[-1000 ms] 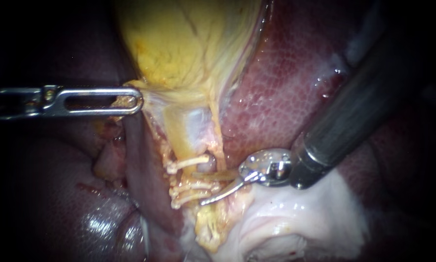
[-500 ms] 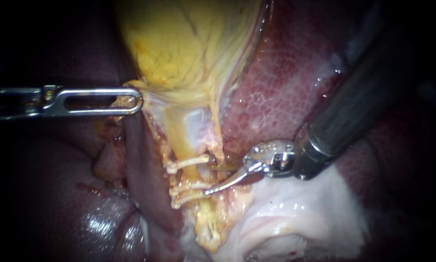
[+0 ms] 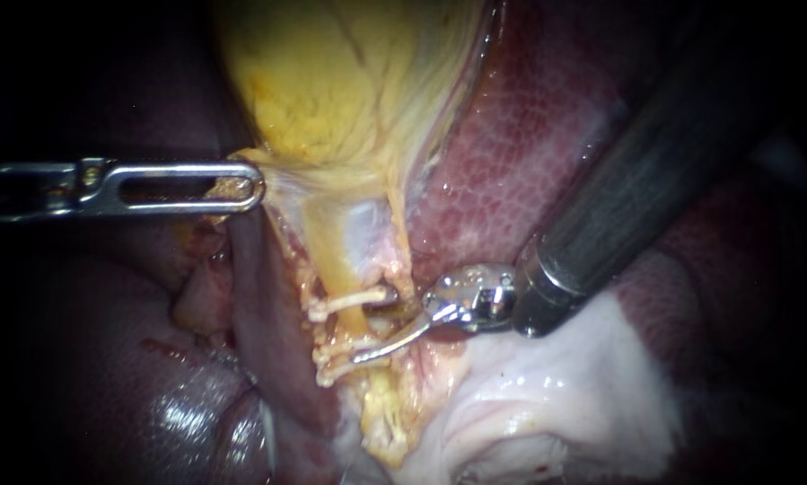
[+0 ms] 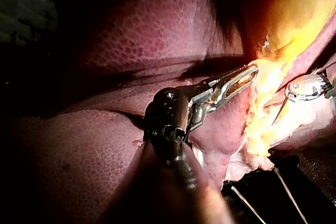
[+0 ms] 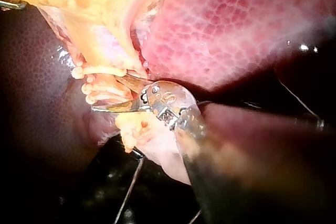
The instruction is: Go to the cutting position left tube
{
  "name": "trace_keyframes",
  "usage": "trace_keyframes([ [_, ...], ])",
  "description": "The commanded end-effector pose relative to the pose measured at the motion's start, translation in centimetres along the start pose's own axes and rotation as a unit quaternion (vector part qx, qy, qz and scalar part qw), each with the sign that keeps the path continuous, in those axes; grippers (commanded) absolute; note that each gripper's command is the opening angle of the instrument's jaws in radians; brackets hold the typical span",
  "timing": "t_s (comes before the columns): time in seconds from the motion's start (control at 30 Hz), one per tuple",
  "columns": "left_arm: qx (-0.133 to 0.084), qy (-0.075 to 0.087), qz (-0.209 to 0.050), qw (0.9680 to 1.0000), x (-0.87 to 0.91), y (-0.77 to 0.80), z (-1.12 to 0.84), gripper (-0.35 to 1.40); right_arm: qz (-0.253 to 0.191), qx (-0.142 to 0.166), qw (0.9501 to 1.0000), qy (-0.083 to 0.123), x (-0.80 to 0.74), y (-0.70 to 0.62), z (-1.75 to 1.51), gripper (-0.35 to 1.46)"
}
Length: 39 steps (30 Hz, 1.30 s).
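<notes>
The right instrument (image 3: pixel 364 330) has its curved blades parted a little, one jaw above and one below the left tube (image 3: pixel 336 269) at lower centre, seemingly between the upper clip (image 3: pixel 345 303) and the lower clips (image 3: pixel 342 364), gripping nothing. The approach looks nearly finished; next it needs a small settling so the tube lies fully between the blades, clear of clips. At left, the left instrument (image 3: pixel 250 187) is clamped on the gallbladder (image 3: pixel 331 81) edge.

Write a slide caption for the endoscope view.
Right instrument, blades open, at the clipped tube; left instrument holds the gallbladder.
</notes>
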Motion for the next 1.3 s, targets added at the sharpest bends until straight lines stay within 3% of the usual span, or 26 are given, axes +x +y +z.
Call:
trace_keyframes([
  [0.03, 0.0, 0.0, 0.0, 1.0, 0.0, 0.0, 0.0, -0.35, 0.0, 0.0, 1.0, 0.001, 0.02, 0.01, 0.0, 1.3],
  [0.43, -0.001, 0.0, 0.003, 1.0, 0.0, 0.0, 0.0, -0.35, 0.005, 0.014, 0.9996, 0.025, 0.15, -0.03, 0.21, 1.3],
  [0.73, 0.0, 0.0, 0.003, 1.0, 0.0, 0.0, 0.0, -0.35, 0.016, 0.075, 0.9966, 0.03, 0.21, -0.22, 0.25, 1.3],
  [0.93, 0.0, 0.0, 0.003, 1.0, 0.0, 0.0, 0.01, -0.35, 0.014, 0.088, 0.9957, 0.028, 0.27, -0.32, 0.33, 1.28],
  [1.3, -0.001, 0.0, 0.003, 1.0, -0.01, 0.0, 0.02, -0.35, 0.016, 0.095, 0.995, 0.023, 0.25, -0.26, 0.49, 1.28],
])
